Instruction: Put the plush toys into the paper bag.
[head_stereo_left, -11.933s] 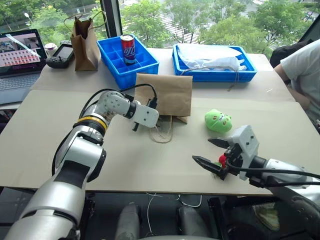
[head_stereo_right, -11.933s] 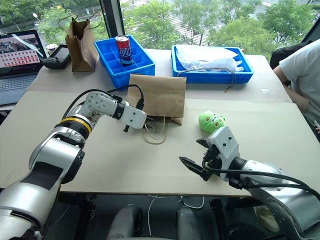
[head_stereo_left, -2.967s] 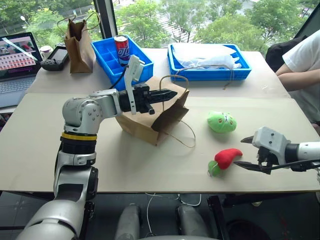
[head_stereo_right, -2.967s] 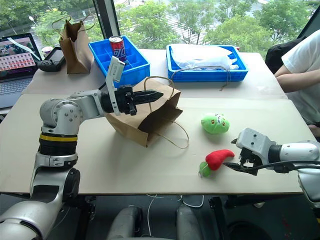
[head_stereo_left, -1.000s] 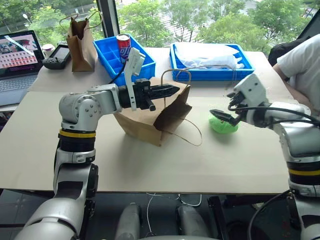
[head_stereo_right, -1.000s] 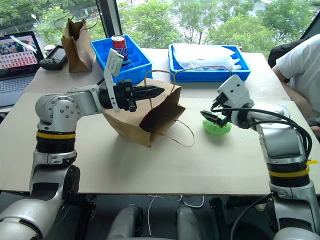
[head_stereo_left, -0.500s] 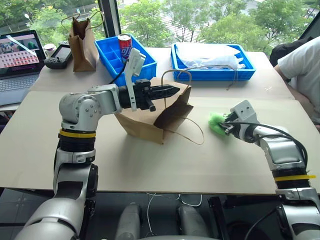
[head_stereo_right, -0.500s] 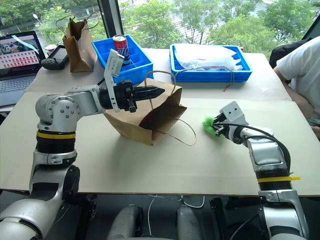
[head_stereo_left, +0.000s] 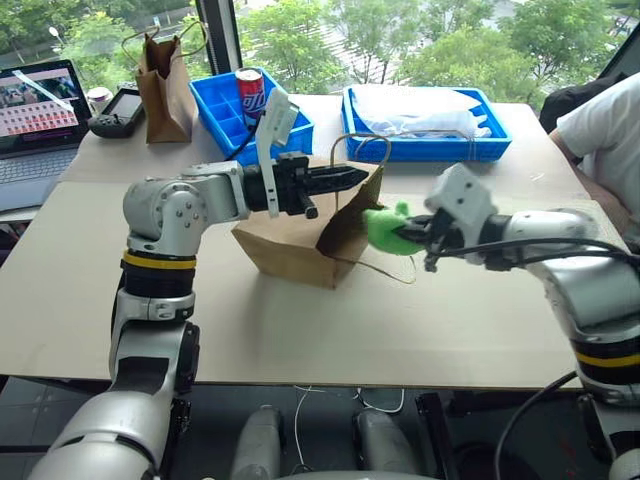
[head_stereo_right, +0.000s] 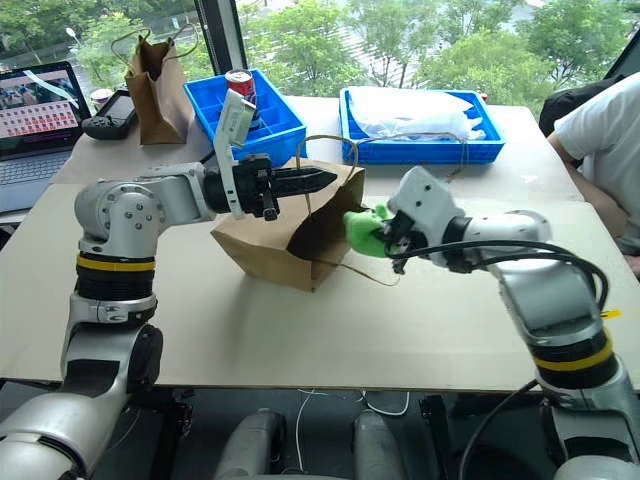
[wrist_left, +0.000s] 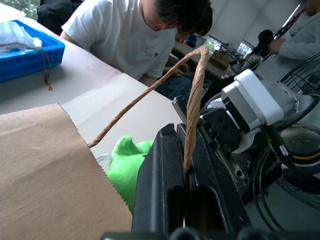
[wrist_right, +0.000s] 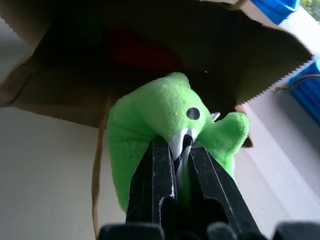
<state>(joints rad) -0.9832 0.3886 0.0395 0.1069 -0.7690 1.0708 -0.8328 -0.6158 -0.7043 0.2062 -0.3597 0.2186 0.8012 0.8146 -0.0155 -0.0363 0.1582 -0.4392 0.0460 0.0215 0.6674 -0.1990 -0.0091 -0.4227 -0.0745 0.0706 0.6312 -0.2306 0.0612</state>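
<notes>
Red plush toy (wrist_right: 142, 50): lying deep inside the paper bag (head_stereo_left: 290, 240), showing only as a dim red patch in shadow, outline not readable. Green plush toy (head_stereo_right: 362, 231): right side being partly covered by the right gripper's fingers in the head views. Person (head_stereo_left: 600, 130): being cut off by the right picture edge. Laptop (head_stereo_left: 35, 110): running off the left edge, screen content too small to read.
</notes>
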